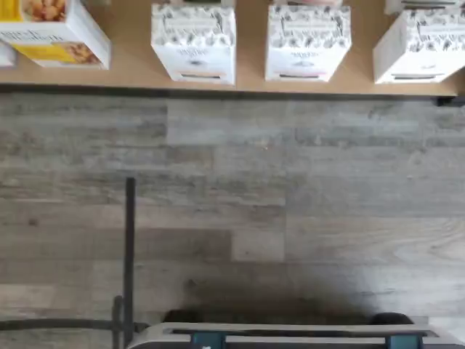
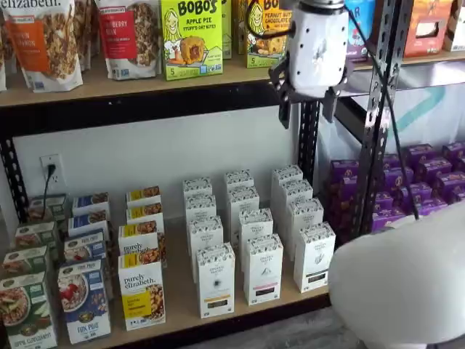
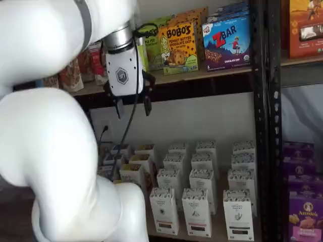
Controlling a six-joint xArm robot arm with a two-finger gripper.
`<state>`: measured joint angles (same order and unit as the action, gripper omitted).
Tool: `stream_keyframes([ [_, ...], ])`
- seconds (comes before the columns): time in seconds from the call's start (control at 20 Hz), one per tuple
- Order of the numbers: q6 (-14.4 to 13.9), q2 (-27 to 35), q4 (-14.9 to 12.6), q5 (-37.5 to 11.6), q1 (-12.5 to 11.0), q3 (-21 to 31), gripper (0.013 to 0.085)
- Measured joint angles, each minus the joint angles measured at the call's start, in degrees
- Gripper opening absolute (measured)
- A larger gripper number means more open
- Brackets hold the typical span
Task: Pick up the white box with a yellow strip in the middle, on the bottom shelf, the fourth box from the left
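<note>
A white robot arm is seen in front of stocked shelves, its claw point(image 2: 309, 100) hanging high, level with the upper shelf and well above the bottom shelf point(image 2: 182, 291). The claw's two black fingers point(image 3: 119, 107) are spread wide with a plain gap between them, and nothing is held.

The white box point(image 2: 216, 280), tall and narrow with a dark speckled top and a black band near its base, stands upright at the front of the bottom shelf. It is placed just beside a wider white carton with a yellow band point(image 2: 142, 294) on one side and another speckled white carton point(image 2: 263, 268) on the other. More cartons of the same kind are lined up behind it.

In the wrist view, the tops of front-row cartons are seen along the shelf edge, with grey wood-look floor point(image 1: 290, 218) below.
</note>
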<state>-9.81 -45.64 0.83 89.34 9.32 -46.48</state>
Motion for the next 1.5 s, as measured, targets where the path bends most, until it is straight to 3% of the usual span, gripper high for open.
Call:
stream_keyframes([
  [0.25, -4.2, 5.6, -1.2, -3.4, 4.1, 1.9, 0.085],
  [0.5, -6.2, 9.7, 1.0, -11.6, 6.5, 5.7, 0.085],
  [0.65, -8.1, 13.6, -0.1, -14.9, 8.2, 6.6, 0.085],
  [0.8, -9.0, 15.5, 0.1, -20.4, 9.1, 8.5, 0.085],
  [0.9, -8.5, 14.8, 1.4, -29.3, 9.5, 12.3, 0.085],
  [1.0, -7.4, 15.4, 3.1, -33.6, 9.5, 13.7, 0.085],
  [1.3, -9.1, 22.3, 2.2, -36.0, 10.7, 12.6, 0.085],
  [1.4, -7.6, 24.5, 3.9, -37.4, 10.3, 12.5, 0.085],
  [1.5, -8.4, 26.9, 2.4, -38.9, 10.2, 12.3, 0.085],
])
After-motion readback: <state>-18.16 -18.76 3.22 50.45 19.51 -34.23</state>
